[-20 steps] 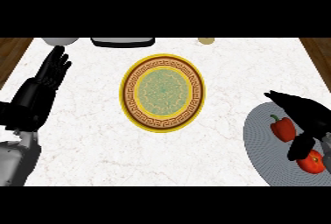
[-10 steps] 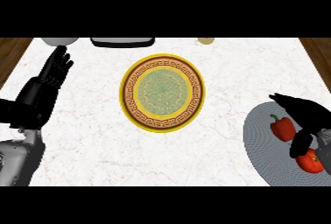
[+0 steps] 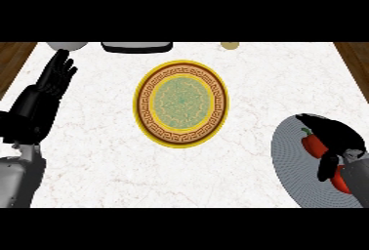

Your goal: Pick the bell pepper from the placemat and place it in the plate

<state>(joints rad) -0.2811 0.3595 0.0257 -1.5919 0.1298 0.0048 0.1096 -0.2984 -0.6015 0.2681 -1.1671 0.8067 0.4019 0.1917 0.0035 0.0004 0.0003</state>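
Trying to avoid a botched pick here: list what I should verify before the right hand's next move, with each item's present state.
1. Bell pepper lies on the placemat: ok.
2. Right hand is over the bell pepper: ok, it hides part of it.
3. Grasp closed on the bell pepper: cannot tell.
4. Plate free to receive it: ok, nothing lies in it.
5. Left hand out of the path: ok, open and resting at the view's left.
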